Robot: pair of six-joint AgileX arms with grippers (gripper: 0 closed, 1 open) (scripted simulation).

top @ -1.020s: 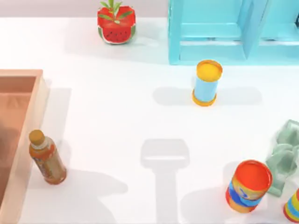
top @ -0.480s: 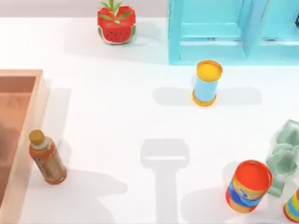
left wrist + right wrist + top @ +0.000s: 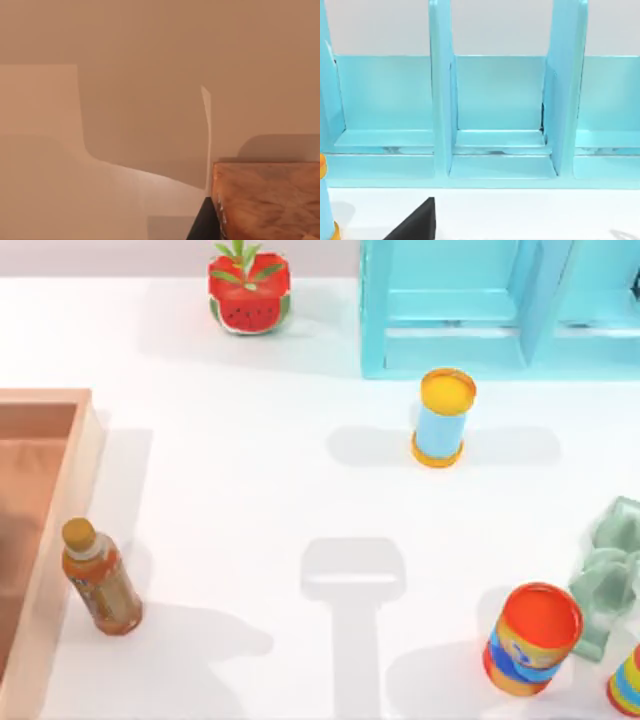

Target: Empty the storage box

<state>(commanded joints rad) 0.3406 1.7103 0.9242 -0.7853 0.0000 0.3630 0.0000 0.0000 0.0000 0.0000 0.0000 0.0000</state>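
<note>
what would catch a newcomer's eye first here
Probably the red watermelon-patterned pot at the table's far edge, beside the turquoise shelf frame. Next, the brown bottle standing just outside the storage box at the left, and the red-topped can near the front right.

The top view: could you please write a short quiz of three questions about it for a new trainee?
1. True or false: the brown bottle lies inside the storage box.
2. Multiple choice: which thing stands nearest the turquoise shelf frame? A) the red-lidded can B) the blue can with yellow lid C) the brown bottle
3. Fill in: the watermelon-patterned pot stands at the table's ____ edge, left of the shelf frame.

Key:
1. False; it stands on the table just outside the box's right rim.
2. B
3. far
</note>
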